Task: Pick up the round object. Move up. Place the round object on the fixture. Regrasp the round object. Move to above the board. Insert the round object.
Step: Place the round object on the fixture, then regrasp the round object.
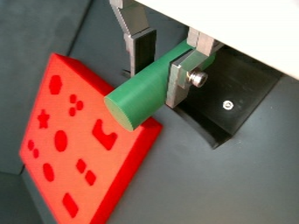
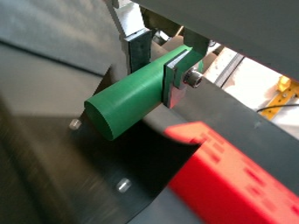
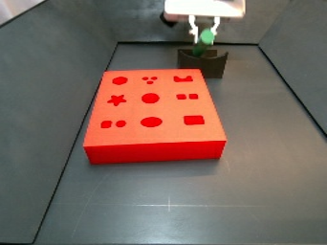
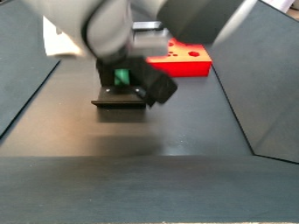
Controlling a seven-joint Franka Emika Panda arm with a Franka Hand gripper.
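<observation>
Clearly, in a side view the board [image 3: 153, 117] fills the left and middle of the frame, lying flat on the dark floor [image 3: 274, 172] with its cut-out holes facing up. Toward the upper right of centre, just beyond the board's far edge, stands the fixture [image 3: 204, 64]. Directly over the fixture hangs the gripper [image 3: 204, 32], with the round object [image 3: 205, 38] between its fingers and reaching down to the fixture's top.

In a side view taken from the opposite end, the blurred arm [image 4: 128, 26] covers the upper left; below it the round object [image 4: 119, 76] shows green above the fixture [image 4: 121, 98], and the board [image 4: 183, 54] sits further back, upper right of centre.

In both wrist views the gripper [image 1: 163, 63] [image 2: 159, 59] is clamped on one end of the round object [image 1: 140, 92] [image 2: 128, 101], whose free round end juts out. The silver fingers [image 1: 180, 80] press its sides. In one the board [image 1: 76, 140] lies at lower left, the fixture [image 1: 233, 101] at right; in the other the board lies at lower right, the fixture at lower left.
</observation>
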